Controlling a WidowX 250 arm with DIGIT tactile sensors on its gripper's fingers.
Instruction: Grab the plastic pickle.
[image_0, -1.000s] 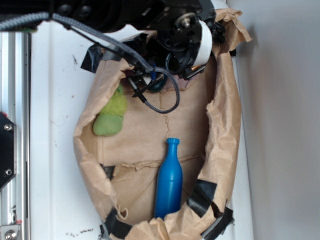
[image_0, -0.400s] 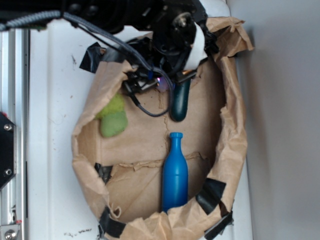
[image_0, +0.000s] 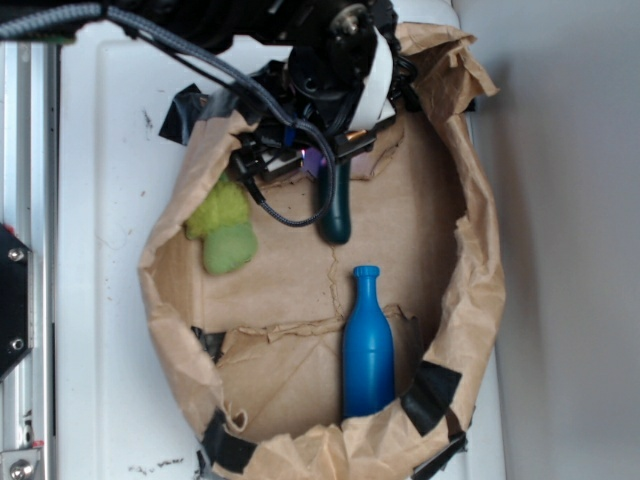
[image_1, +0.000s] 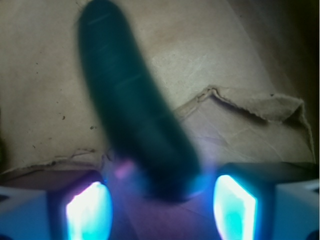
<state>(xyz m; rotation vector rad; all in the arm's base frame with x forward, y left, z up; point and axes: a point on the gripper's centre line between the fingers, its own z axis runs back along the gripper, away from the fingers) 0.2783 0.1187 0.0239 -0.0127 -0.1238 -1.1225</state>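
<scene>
while the exterior view has the gripper (image_0: 335, 160) at 12 o'clock inside the brown paper nest (image_0: 470, 260), the plastic pickle (image_0: 337, 208) pokes out below it toward 6, can't tell there if it's pinched. blue bottle (image_0: 367, 347) lies at 5 o'clock, green plush toy (image_0: 225, 232) at 9. wrist view: pickle (image_1: 135, 107) is blurry, its near end between the two glowing fingers (image_1: 235, 207), which sit wide apart with gaps either side.
</scene>
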